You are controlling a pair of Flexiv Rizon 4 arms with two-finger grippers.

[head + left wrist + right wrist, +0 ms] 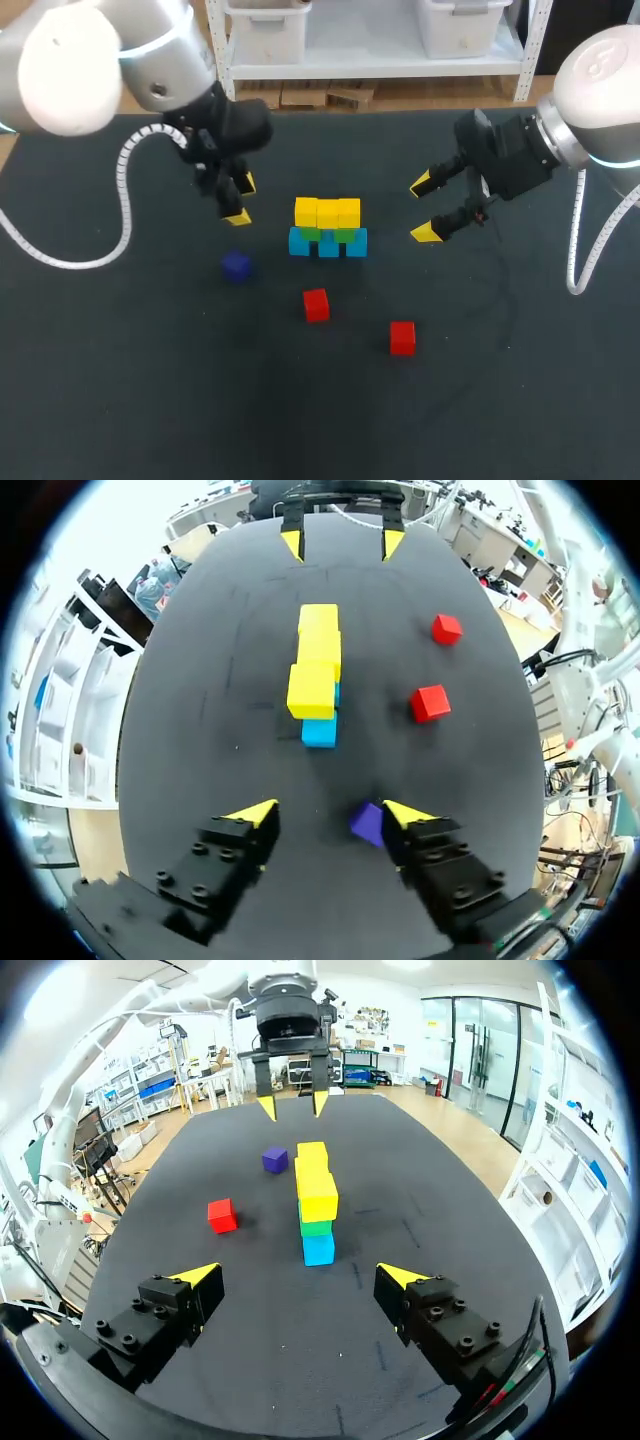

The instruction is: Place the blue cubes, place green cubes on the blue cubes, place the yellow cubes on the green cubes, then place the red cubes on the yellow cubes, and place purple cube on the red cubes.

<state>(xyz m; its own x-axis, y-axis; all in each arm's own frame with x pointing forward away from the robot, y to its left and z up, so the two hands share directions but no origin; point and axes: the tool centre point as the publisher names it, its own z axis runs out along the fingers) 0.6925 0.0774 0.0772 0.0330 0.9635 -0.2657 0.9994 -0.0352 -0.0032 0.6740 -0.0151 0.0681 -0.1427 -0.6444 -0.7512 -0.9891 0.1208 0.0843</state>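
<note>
Table (120, 400): dark, spread under both arms.
Stack (328, 228): stood mid-table, yellow cubes (327, 212) on green cubes (310, 233) on blue cubes (328, 244).
Red cubes (316, 304): lay loose before stack, apart.
Purple cube (236, 266): sat near left gripper (242, 200), untouched.
Left gripper: hung released, empty.
Right gripper (423, 208): gaped wide, empty, beside stack.
</note>
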